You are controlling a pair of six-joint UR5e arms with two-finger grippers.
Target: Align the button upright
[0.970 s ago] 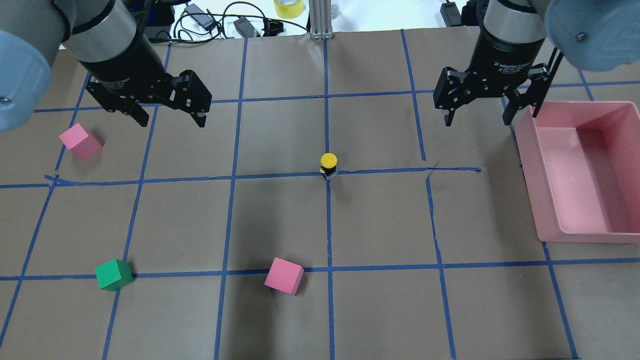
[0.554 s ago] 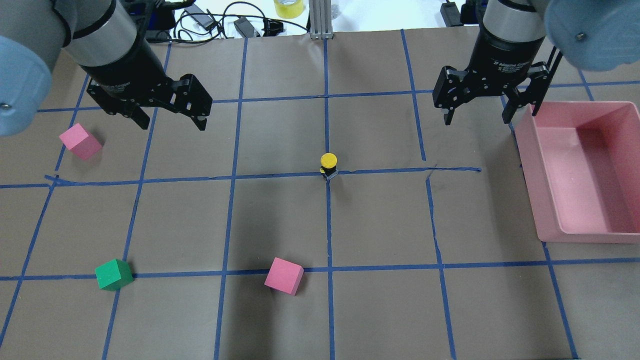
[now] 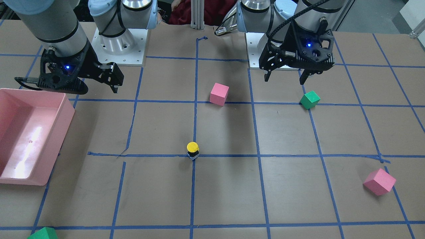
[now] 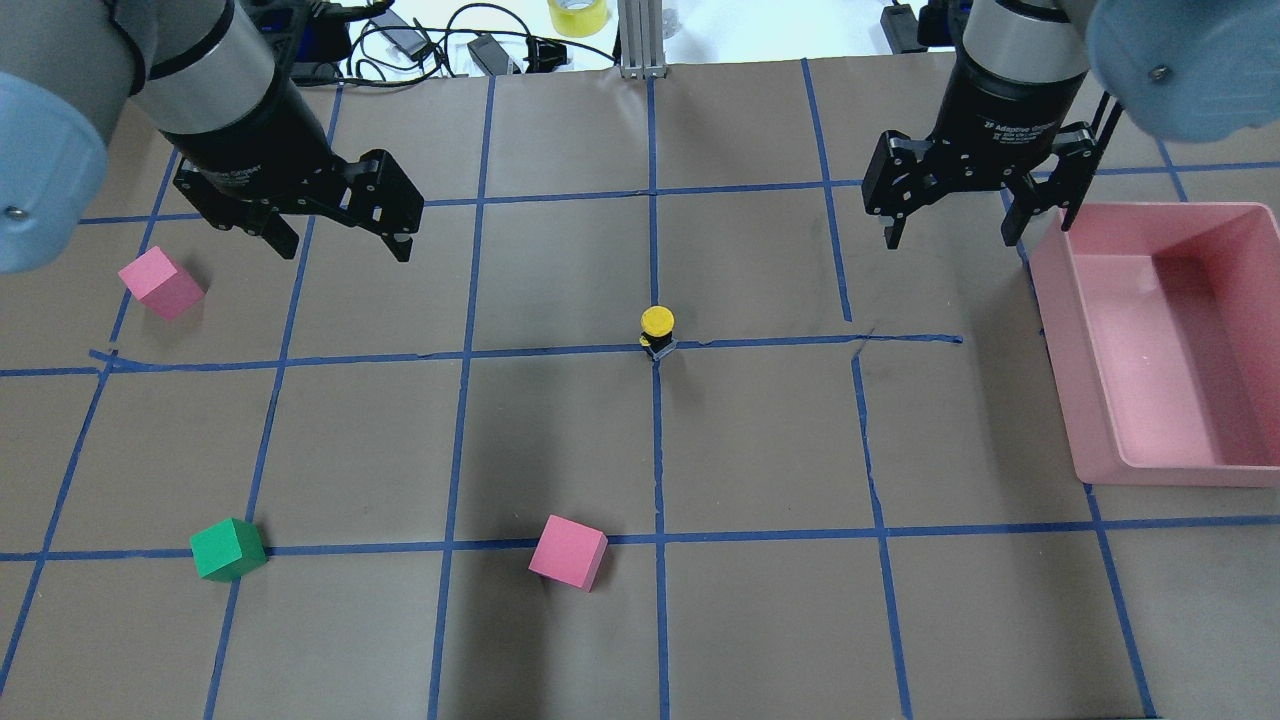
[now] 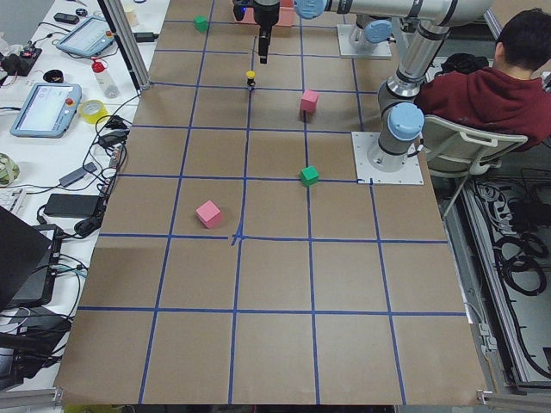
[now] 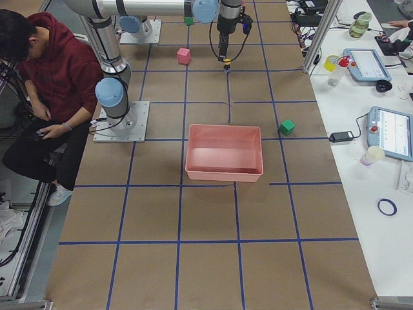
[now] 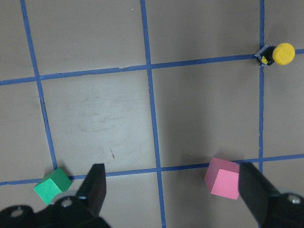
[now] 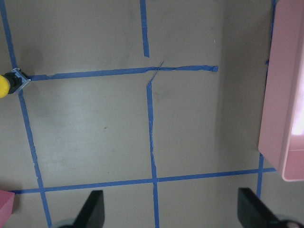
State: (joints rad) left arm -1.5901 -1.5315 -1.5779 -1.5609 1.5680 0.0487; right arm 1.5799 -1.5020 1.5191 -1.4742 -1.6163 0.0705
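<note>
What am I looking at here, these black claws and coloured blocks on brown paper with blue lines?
Two robot arms stand at a brown paper-covered table taped into blue squares. Each ends in a black two-finger claw: the left gripper and the right gripper hang open, holding nothing. Cameras: one overhead, one facing the robot, one at each table end, one on each wrist. On the table stand a small yellow-capped push-button, upright, two pink cubes, two green cubes and a pink plastic bin.

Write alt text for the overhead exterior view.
A yellow-capped button stands upright at the centre, untouched. The left end effector and right end effector hang open at the top. A pink bin sits right; a green cube, a pink cube and a second pink cube lie further left.
</note>
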